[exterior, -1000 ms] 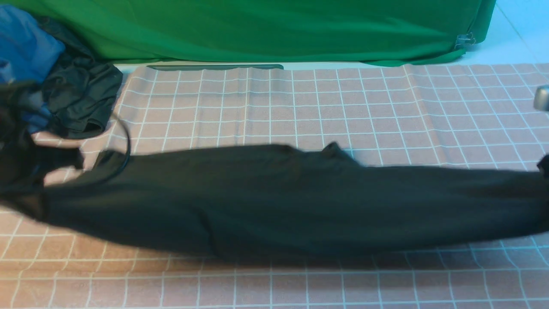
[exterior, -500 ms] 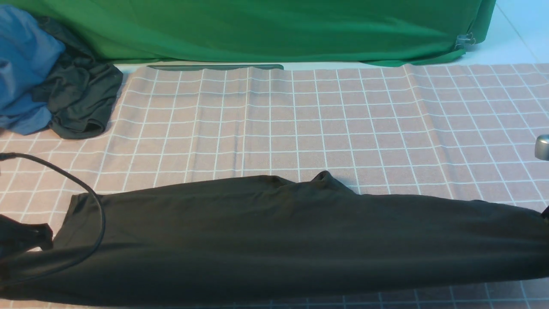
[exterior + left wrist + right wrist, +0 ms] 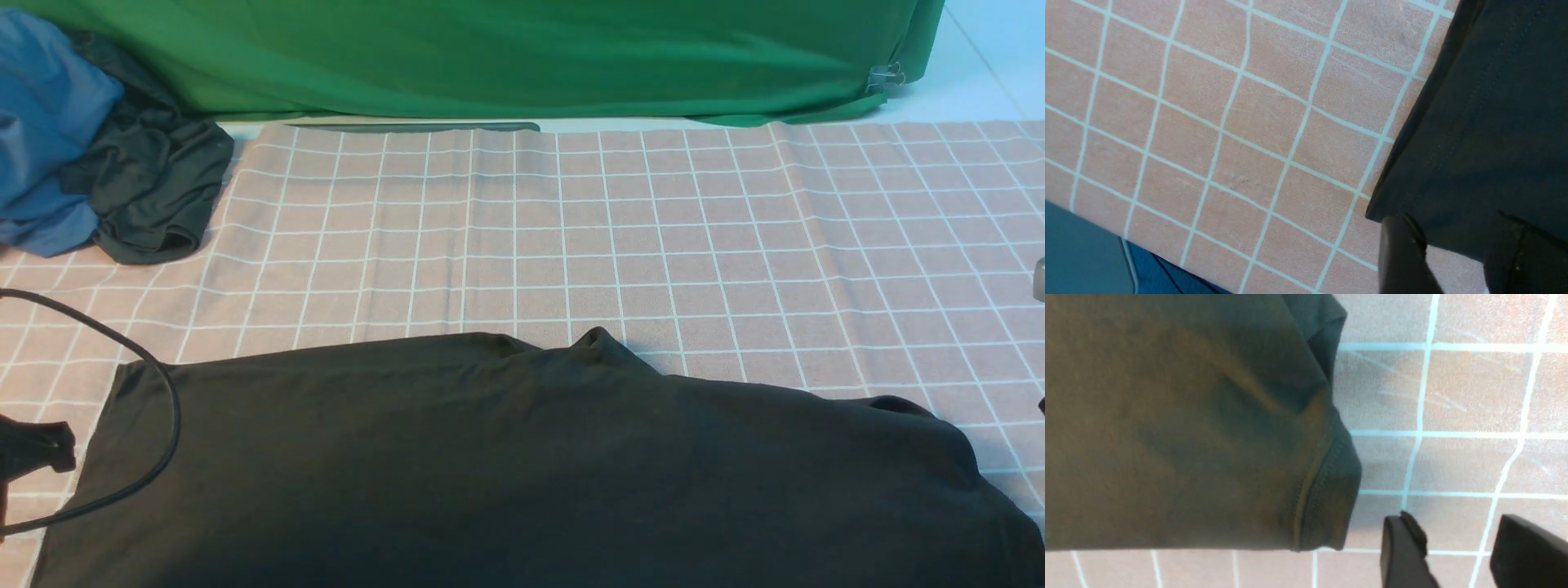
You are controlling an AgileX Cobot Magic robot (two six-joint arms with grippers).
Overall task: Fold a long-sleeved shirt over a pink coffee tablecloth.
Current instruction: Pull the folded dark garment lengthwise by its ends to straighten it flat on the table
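The long-sleeved shirt [image 3: 522,465] lies spread on the pink coffee tablecloth [image 3: 571,229], its hemmed edge just ahead of the left gripper [image 3: 1453,241] and a stitched corner just beside the right gripper [image 3: 1457,522]. Both grippers stand with jaws parted, holding nothing. The lay-flat step appears done; the next fold probably calls for firm pinches on those nearest edges, lifted evenly.

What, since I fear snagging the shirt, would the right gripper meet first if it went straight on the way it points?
Probably the pink tablecloth: bare grid squares lie ahead of the open right gripper. The shirt sits off to one side, though depth is unclear.
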